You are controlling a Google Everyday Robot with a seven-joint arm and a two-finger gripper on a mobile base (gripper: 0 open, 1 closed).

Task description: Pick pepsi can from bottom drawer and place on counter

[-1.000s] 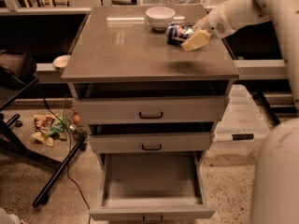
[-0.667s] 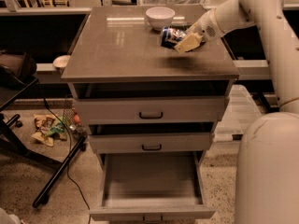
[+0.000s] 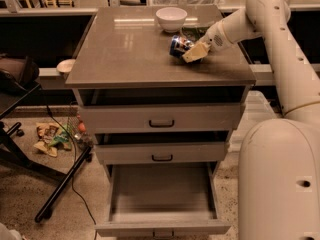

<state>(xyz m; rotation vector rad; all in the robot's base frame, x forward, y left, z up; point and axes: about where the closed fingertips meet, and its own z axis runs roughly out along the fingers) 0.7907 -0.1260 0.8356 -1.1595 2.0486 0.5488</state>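
The pepsi can, dark blue with a silver end, is tilted on its side just above or on the counter, toward the back right. My gripper comes in from the right on the white arm and is opening at the can, with a beige finger over its right side. The bottom drawer is pulled fully open and its inside looks empty.
A white bowl stands at the back of the counter, just behind the can. Something green lies behind the gripper. The two upper drawers are slightly open. A black stand's legs and litter lie on the floor to the left.
My gripper has carried the can a little to the left and toward the counter's front, lower over the top. The drawers have not moved.
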